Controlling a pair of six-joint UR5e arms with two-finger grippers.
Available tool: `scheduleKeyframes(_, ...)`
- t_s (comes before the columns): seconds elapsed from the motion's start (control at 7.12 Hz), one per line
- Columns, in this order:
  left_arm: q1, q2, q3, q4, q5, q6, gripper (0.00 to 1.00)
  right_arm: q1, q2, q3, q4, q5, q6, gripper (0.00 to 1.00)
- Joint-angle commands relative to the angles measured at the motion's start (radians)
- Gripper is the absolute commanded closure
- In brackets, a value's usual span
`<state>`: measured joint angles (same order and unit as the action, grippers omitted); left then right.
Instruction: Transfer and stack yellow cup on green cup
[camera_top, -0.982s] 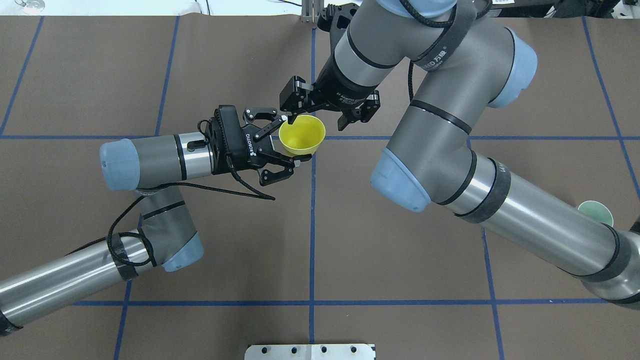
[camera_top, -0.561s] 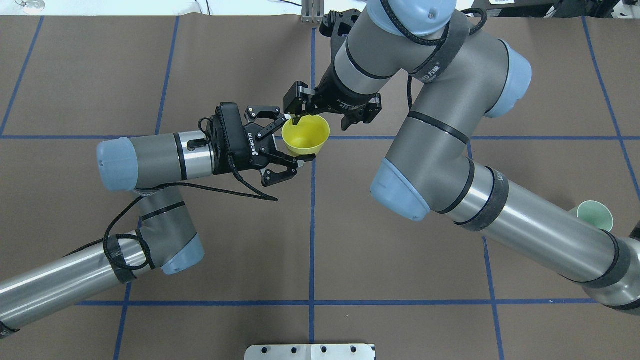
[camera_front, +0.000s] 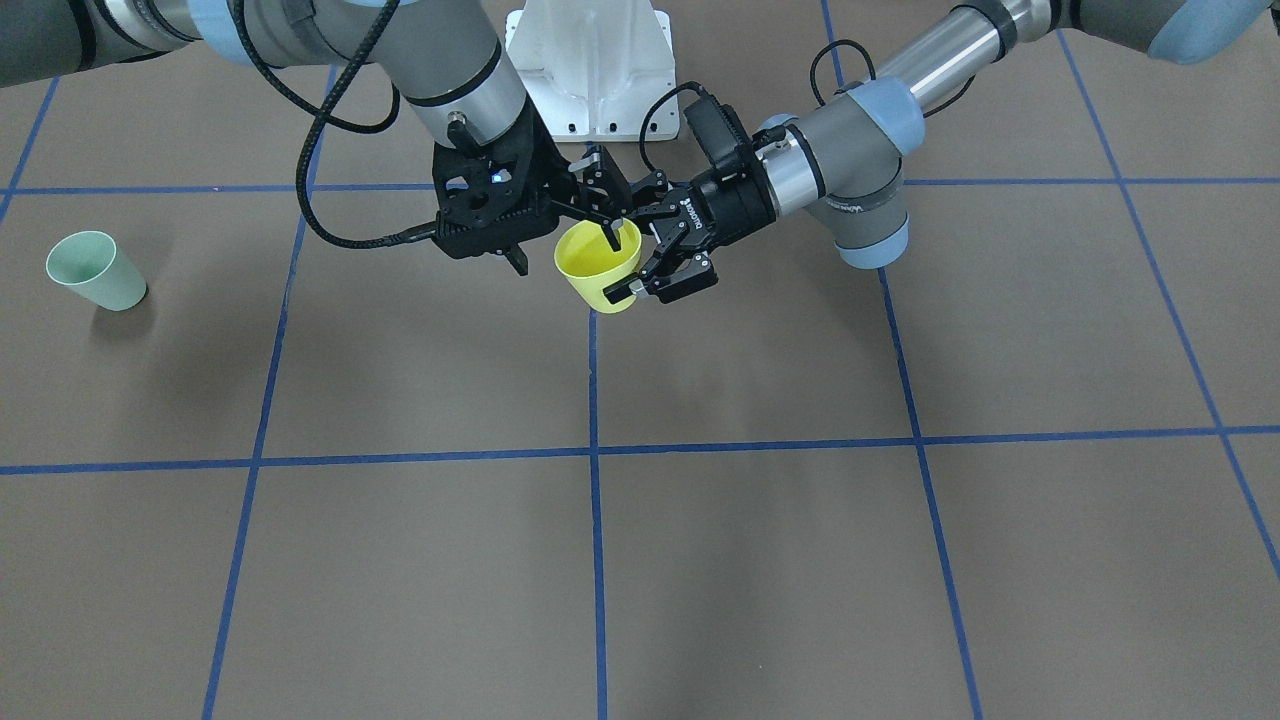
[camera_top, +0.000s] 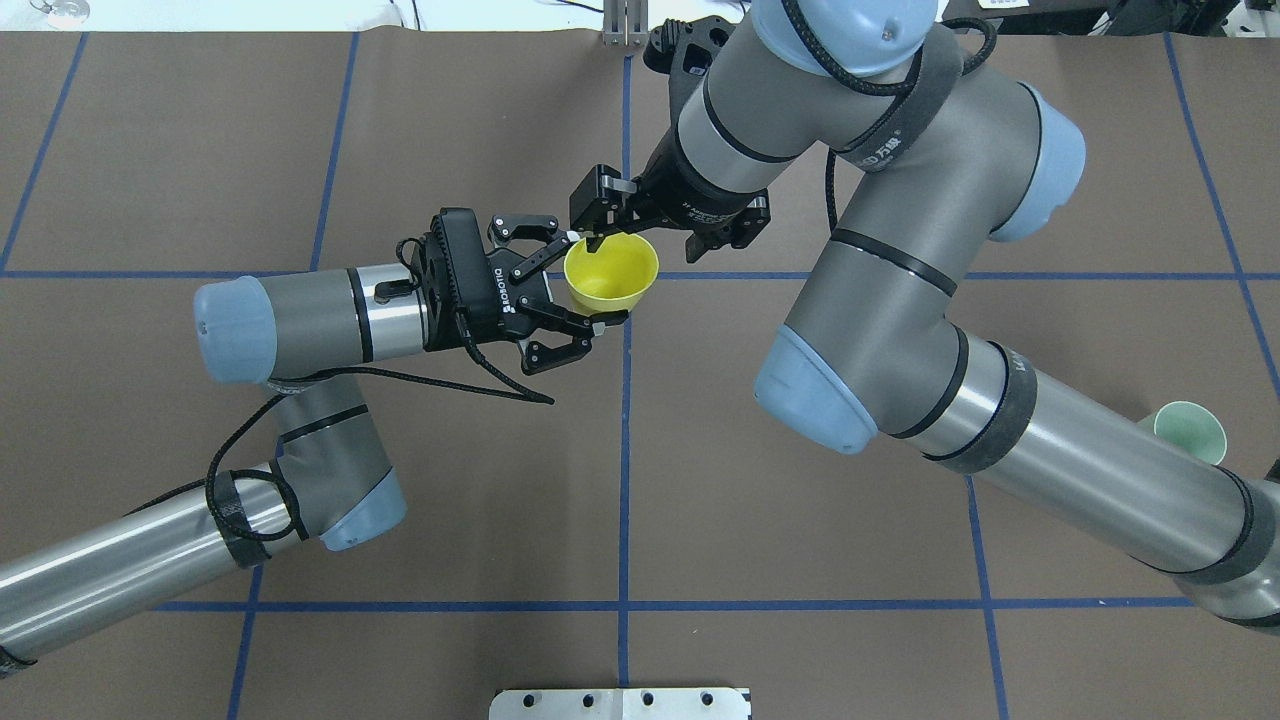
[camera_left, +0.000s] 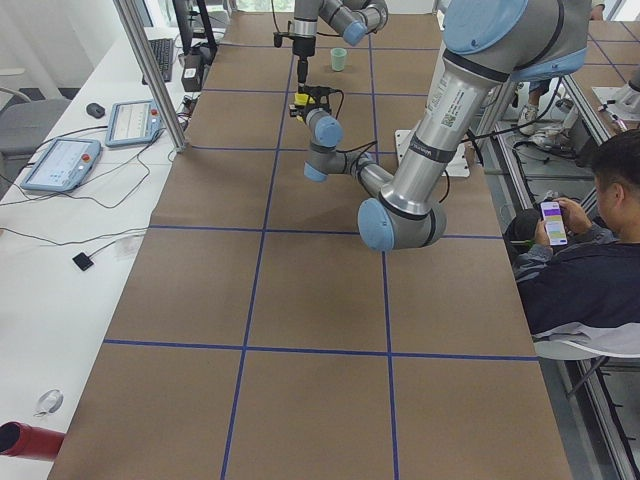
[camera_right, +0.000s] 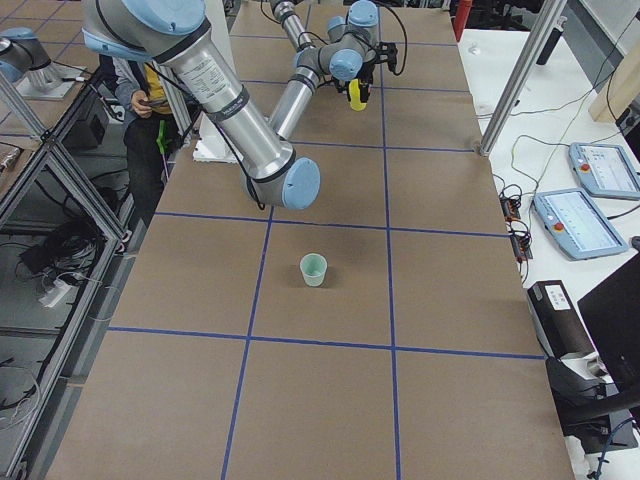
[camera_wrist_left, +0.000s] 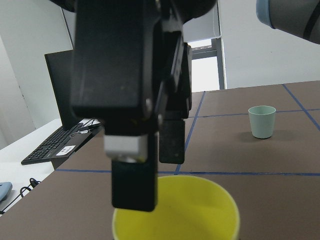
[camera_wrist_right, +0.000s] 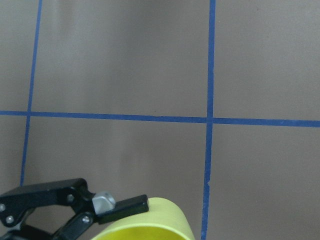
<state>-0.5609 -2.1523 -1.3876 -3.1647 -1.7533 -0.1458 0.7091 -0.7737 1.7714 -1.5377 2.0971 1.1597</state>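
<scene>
The yellow cup (camera_top: 615, 275) hangs upright in the air over the table's middle. My left gripper (camera_top: 592, 278) is shut on its sides, one finger on each side of the wall. My right gripper (camera_top: 647, 245) is open above it: one finger dips inside the cup near the rim and the other hangs outside its far wall. The front view shows the same hold on the yellow cup (camera_front: 595, 278), between the left gripper (camera_front: 630, 258) and the right gripper (camera_front: 563, 252). The green cup (camera_top: 1190, 432) stands upright on the table far on my right, partly behind my right forearm; it also shows in the front view (camera_front: 95, 270).
Blue tape lines grid the brown table. The white robot base (camera_front: 590, 60) stands behind the cups. A metal plate (camera_top: 620, 703) lies at the table's near edge. A seated person (camera_left: 580, 240) is beside the table. My right forearm crosses low over the right half.
The right gripper barely moved and its finger stayed at the cup's rim. The left gripper and cup nudged slightly right.
</scene>
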Motion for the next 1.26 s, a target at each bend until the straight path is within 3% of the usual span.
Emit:
scheduleKeyframes(0.0,0.003,0.011,0.001,-0.001,0.002,0.0,0.68,-0.013,-0.033,0.008,-0.001,-0.011,-0.006,0.04)
scheduleKeyframes(0.14,0.003,0.011,-0.001,-0.001,0.002,0.0,0.68,-0.028,-0.044,0.007,-0.001,-0.029,-0.009,0.09)
scheduleKeyframes(0.56,0.003,0.006,-0.005,-0.003,0.0,0.0,0.68,-0.057,-0.039,0.003,-0.001,-0.066,-0.009,0.09)
scheduleKeyframes(0.7,0.003,0.002,-0.007,-0.001,0.0,-0.003,0.67,-0.071,-0.041,0.003,-0.001,-0.084,-0.011,0.16)
scheduleKeyframes(0.84,0.003,0.003,-0.007,-0.003,0.0,-0.003,0.67,-0.074,-0.039,0.002,-0.001,-0.089,-0.012,0.32)
scheduleKeyframes(0.98,0.003,0.008,-0.007,-0.004,0.0,-0.003,0.67,-0.074,-0.036,0.002,-0.001,-0.089,-0.012,0.58)
scheduleKeyframes(1.12,0.003,0.009,-0.007,-0.006,0.002,-0.002,0.63,-0.074,-0.033,0.002,-0.001,-0.089,-0.012,0.96)
